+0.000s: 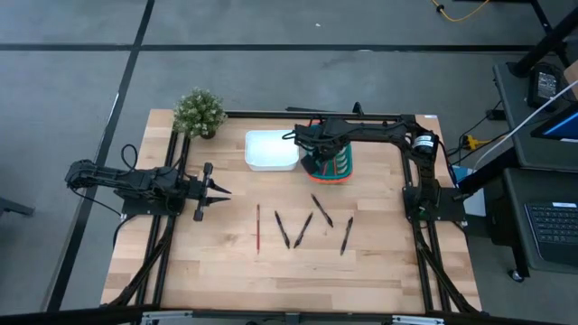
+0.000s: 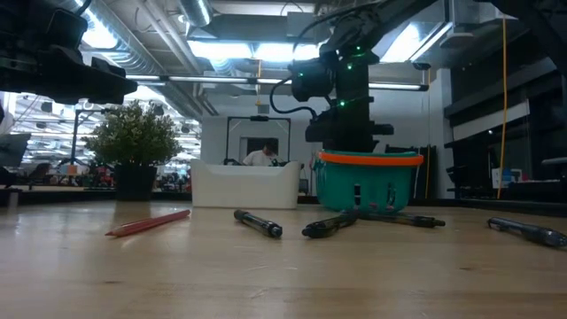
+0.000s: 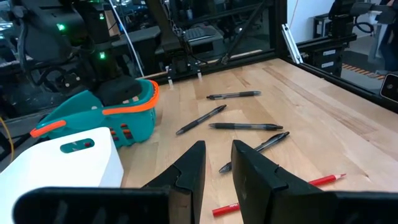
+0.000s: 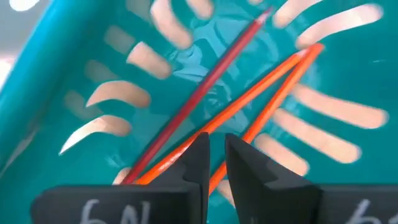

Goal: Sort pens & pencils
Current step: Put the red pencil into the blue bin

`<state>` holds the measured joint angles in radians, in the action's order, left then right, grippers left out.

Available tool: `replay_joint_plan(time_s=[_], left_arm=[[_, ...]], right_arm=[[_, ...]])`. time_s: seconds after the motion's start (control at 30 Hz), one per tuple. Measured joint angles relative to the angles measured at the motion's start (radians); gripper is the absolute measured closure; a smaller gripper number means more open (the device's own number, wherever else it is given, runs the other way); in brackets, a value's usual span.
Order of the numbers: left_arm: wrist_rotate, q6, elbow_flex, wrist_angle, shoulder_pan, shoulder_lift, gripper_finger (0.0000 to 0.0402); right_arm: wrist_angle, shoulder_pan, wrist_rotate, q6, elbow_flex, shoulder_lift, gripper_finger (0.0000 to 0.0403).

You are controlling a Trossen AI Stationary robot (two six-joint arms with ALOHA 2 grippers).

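The right gripper (image 4: 216,163) hangs inside a teal basket (image 4: 56,74), fingers slightly apart, above three pencils (image 4: 249,102), one red, two orange.

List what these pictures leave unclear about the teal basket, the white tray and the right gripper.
- Teal basket contents: high view, the right arm covers it; the right wrist view shows only three pencils.
- White tray interior: low view, its wall hides it; high view, it shows empty.
- Right gripper grip: fingers slightly apart, apparently holding nothing.

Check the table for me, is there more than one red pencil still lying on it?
No, only one red pencil lies on the table, left of four dark pens.
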<state>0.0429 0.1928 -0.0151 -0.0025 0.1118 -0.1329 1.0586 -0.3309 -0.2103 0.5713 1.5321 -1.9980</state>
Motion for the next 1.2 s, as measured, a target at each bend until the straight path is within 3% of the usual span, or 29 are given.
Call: replay_joint_plan(time_s=[0.17,0.47,0.77,0.97,1.2], left_arm=[[0.000,0.001,0.000,0.000,0.000,0.000,0.0330],[0.000,0.000,0.000,0.000,0.000,0.000,0.0330],[0.000,0.000,0.000,0.000,0.000,0.000,0.0330],[0.000,0.000,0.000,0.000,0.000,0.000,0.0330],[0.000,-0.006,0.000,0.000,0.000,0.000,0.0330]], right_arm=[[0.065,0.000,-0.057,-0.008,0.085,0.000,0.0350],[0.243,0.005,-0.059,0.017,0.334,0.001,0.0350],[0.314,0.148,0.051,0.107,0.478,0.001,0.0349],[0.206,0.326,0.066,0.166,0.457,0.001,0.0349],[-0.168,0.445,0.136,0.189,0.333,-0.006,0.0350]])
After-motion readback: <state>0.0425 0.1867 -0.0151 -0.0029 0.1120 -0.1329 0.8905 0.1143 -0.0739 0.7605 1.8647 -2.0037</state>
